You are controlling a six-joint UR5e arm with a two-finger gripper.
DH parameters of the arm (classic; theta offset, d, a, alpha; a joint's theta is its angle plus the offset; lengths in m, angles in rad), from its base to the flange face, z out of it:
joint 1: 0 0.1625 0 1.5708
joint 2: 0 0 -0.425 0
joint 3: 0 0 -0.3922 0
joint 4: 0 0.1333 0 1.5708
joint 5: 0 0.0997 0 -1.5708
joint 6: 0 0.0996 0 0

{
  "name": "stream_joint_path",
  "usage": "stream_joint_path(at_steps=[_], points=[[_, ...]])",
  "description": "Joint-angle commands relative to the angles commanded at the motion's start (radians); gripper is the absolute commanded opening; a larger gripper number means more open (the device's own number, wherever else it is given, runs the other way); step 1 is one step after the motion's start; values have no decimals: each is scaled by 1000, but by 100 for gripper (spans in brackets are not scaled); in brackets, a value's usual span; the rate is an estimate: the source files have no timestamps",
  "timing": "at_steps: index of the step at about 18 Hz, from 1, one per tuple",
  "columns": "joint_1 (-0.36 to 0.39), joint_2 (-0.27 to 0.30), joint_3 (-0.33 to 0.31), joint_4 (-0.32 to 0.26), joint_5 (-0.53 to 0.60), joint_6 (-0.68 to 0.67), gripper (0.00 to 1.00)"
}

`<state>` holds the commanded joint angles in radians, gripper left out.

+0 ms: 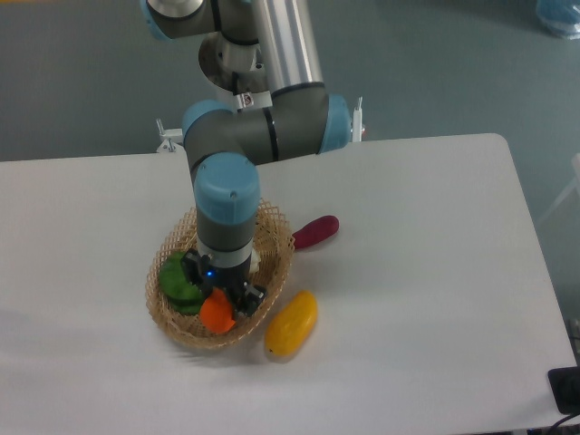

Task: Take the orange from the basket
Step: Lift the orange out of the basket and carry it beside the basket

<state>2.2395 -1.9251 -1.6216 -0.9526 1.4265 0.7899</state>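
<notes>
The orange (217, 314) is small, bright and glossy, and is held at the front of the oval tan wicker basket (276, 254) near the table's middle left. My gripper (221, 301) points straight down into the basket. Its dark fingers (246, 295) stand close against both sides of the orange and hide its top. The orange is held up off the basket's bottom, near the front rim. The arm's grey and blue wrist hides the middle of the basket.
A green vegetable (178, 281) lies in the basket's left side. A yellow mango-like fruit (292, 323) lies on the table just outside the front right rim. A dark red oblong piece (315, 232) lies to the right of the basket.
</notes>
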Motion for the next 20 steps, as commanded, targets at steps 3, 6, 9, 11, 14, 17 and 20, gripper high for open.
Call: stream_joint_path(at_steps=[3, 6, 9, 11, 14, 17, 20], points=[[31, 23, 72, -130, 3, 107, 47], [74, 29, 161, -260, 3, 193, 47], [109, 29, 224, -311, 2, 250, 47], [129, 29, 238, -313, 2, 290, 47], [178, 32, 241, -339, 3, 377, 47], [224, 49, 241, -357, 3, 452, 47], [247, 48, 241, -365, 3, 480, 47]])
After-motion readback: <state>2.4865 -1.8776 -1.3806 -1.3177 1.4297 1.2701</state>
